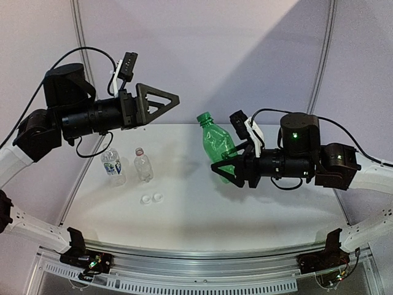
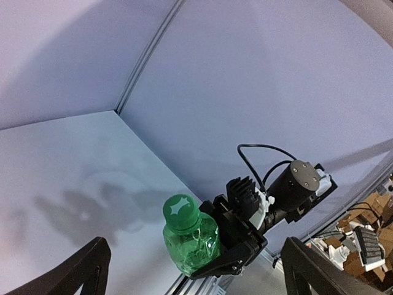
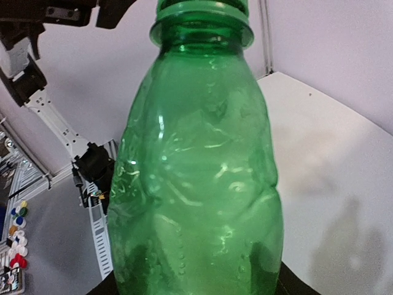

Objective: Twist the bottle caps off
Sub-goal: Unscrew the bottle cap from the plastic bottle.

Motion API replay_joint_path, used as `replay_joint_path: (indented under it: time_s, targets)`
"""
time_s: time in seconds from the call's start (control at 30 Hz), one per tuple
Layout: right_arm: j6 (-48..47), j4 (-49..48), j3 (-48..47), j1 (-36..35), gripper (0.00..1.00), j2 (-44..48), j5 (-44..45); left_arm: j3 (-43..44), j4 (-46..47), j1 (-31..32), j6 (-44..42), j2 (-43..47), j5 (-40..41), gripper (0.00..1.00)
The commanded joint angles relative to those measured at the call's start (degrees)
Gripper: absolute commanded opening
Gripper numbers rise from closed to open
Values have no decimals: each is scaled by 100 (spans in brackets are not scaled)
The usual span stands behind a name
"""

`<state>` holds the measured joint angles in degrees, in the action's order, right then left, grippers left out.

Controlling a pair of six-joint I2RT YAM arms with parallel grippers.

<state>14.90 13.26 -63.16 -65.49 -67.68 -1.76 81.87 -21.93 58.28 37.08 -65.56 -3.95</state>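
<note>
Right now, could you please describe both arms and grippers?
The left arm and right arm have white links, black joint housings and black cables. The left gripper and right gripper are black, with angular fingers and white camera brackets. A green light shows on the right arm.

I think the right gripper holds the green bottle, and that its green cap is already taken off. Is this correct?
Not quite. The green cap is still on the green bottle; the left wrist view shows it sitting on the neck. The rest is correct: the right gripper does hold that bottle.
</note>
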Motion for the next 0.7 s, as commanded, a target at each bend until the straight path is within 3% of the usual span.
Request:
replay_joint_path:
  time_s: [0.0, 0.2, 0.67]
  targets:
    - [124, -799, 386, 5, 0, 305, -1129, -286, 346, -109, -613, 130, -606, 99]
    - [358, -1454, 603, 5, 0, 452, -1886, -693, 1214, -133, -899, 215, -1693, 98]
    - [477, -1477, 465, 6, 0, 288, -2176, -475, 1538, -133, -944, -325, -2352, 88]
